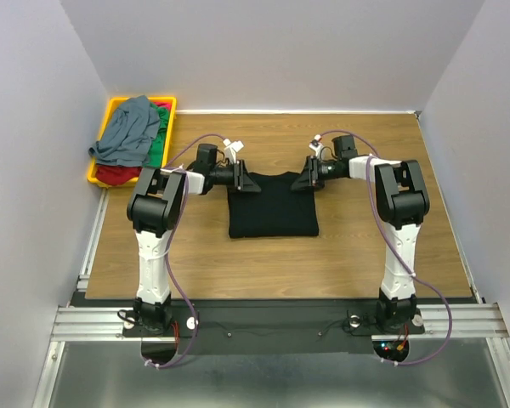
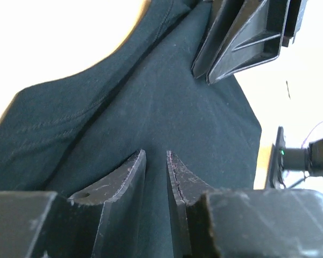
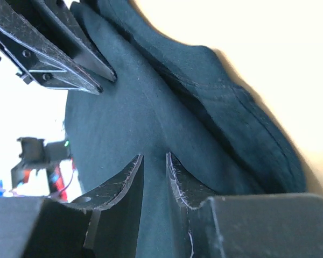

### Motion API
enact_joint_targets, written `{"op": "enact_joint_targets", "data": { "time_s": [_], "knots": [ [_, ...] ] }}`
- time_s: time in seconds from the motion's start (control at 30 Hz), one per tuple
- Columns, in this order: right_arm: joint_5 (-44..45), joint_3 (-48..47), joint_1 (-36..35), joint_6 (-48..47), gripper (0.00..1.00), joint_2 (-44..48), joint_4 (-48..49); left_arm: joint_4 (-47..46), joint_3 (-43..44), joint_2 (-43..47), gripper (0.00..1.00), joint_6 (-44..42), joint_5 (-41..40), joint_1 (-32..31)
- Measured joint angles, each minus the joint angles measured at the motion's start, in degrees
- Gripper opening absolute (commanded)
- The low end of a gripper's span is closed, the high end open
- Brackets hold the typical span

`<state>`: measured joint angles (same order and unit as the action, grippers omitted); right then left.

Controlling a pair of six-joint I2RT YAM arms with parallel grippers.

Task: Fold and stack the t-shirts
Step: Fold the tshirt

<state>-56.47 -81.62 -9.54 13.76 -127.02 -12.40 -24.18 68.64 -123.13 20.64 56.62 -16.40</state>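
Behind both grippers, black t-shirt [image 1: 273, 206] corners hidden.

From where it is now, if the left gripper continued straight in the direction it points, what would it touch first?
Most likely the large black cloth t-shirt: the left gripper points inward at its far left corner, and the left wrist view shows black fabric directly under its fingertips. Whether it already touches is unclear.

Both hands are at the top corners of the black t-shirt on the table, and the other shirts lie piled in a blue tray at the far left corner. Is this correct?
Not quite: the tray is yellow, not blue, as the top external view shows. The rest holds: the left hand and right hand are at the top corners of the black t-shirt, and the other shirts lie piled in the tray.
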Motion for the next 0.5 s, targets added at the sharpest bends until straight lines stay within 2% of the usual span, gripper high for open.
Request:
{"op": "enact_joint_targets", "data": {
  "time_s": [0.2,0.4,0.5],
  "knots": [
    [0.24,-1.42,1.33,3.43,0.46,1.42,1.75,2.82,1.33,1.73,0.4,-2.4,0.46,2.36],
    [-1.7,7.89,0.35,7.3,0.48,14.88,2.47,3.19,-11.1,21.24,0.4,-1.79,2.84,0.87],
    [-2.95,12.13,-1.95,7.72,0.46,19.56,4.02,-0.5,-14.97,25.9,0.4,-0.63,3.93,-2.16]
  ]
}}
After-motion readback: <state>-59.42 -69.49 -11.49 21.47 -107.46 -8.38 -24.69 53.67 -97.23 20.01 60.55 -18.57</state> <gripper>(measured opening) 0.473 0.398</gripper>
